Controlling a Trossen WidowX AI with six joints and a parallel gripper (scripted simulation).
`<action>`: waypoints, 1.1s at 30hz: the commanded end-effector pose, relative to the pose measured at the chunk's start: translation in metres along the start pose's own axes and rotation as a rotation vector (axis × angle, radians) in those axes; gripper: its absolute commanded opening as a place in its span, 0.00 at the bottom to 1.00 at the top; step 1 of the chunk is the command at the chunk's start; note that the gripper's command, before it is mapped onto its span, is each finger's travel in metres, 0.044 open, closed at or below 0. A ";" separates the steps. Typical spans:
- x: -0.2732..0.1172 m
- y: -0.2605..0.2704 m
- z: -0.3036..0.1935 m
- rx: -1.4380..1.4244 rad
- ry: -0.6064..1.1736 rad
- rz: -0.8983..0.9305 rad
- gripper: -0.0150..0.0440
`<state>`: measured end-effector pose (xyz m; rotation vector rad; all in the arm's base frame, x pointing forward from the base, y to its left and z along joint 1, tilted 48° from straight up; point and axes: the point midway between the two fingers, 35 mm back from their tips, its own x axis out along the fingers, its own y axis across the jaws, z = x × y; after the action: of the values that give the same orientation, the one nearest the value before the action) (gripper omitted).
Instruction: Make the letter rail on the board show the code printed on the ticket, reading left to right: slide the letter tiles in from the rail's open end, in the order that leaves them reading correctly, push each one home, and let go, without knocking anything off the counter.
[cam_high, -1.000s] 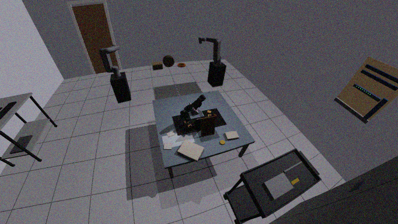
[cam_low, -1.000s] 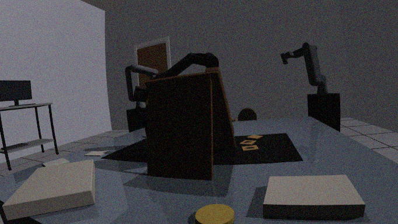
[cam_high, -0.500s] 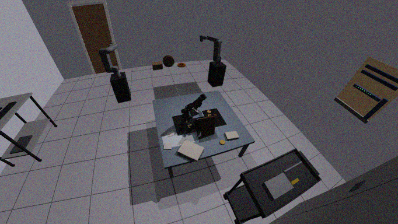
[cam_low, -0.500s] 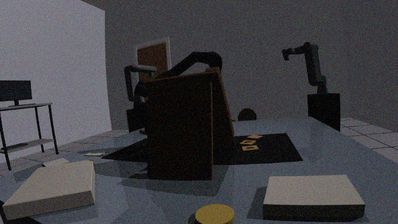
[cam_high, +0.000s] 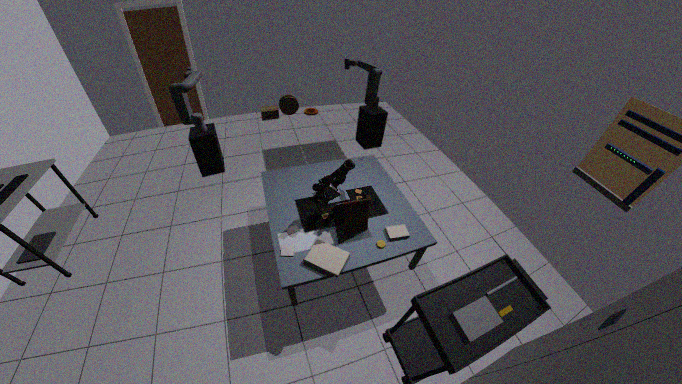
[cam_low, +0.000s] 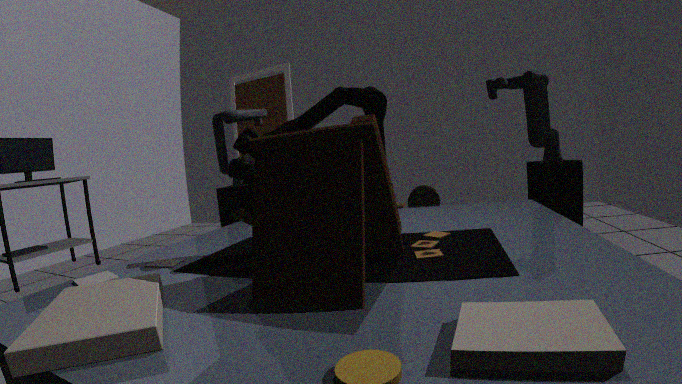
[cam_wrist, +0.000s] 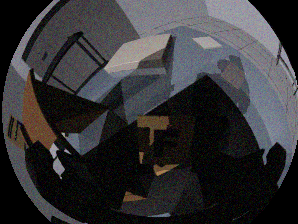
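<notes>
My gripper is shut on the F tile, whose face is partly in shadow in the wrist view. In the exterior view the arm reaches over to the left of the board, which stands upright with its back to that camera. The rail, its open end and the ticket's code cannot be made out. Three tiles lie on the black mat right of the board: a near one, a middle one and a far one. Another tile shows left of the board.
A large pale box and a smaller pale box stand behind the board, with a yellow disc between them. White papers lie near the table's left edge.
</notes>
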<state>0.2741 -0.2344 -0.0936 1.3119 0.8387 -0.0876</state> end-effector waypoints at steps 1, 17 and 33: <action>-0.004 0.008 0.005 -0.125 -0.035 0.037 0.25; -0.019 0.035 0.018 -0.554 -0.169 0.133 0.25; -0.019 0.039 0.016 -0.554 -0.169 0.133 0.25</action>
<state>0.2875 -0.2457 -0.0526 0.8211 0.5760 0.1285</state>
